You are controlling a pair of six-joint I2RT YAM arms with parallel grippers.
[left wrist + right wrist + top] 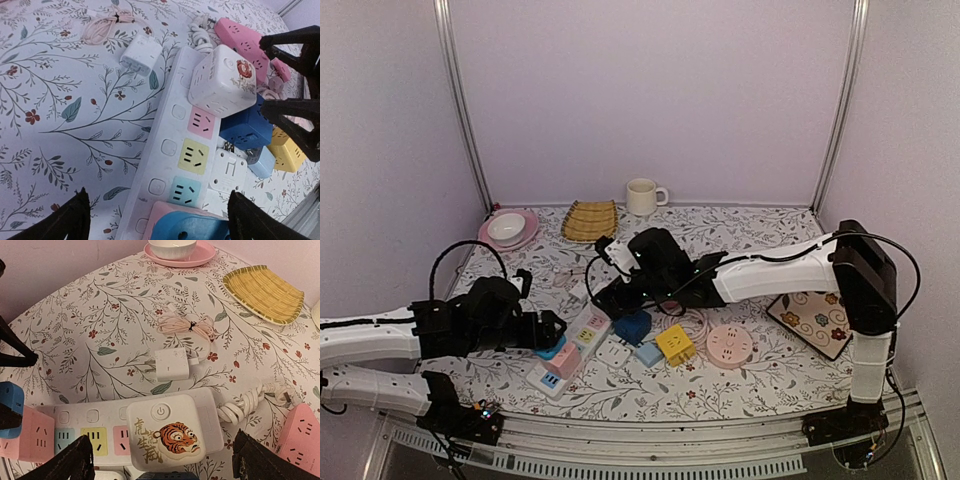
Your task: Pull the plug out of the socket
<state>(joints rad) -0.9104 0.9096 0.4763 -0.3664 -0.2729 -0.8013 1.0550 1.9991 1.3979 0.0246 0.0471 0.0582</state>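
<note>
A white power strip (167, 150) with pink, yellow and blue sockets lies on the floral table; it also shows in the top view (582, 340) and the right wrist view (95, 416). A white cube plug with a tiger picture (167, 437) sits in its far end and shows in the left wrist view (227, 80). My right gripper (165, 465) is open, one finger on each side of the cube, apart from it. A pink adapter with a blue plug (190, 225) sits in the strip's near end. My left gripper (162, 220) is open above it.
A white charger (171, 365) and a coiled pink cable (185, 325) lie beyond the strip. A pink strip (302, 432), blue cube (632, 327), yellow cube (675, 343) and round pink socket (729, 345) crowd the right. A plate with a bowl (508, 229), a woven dish (591, 219) and a mug (642, 196) stand at the back.
</note>
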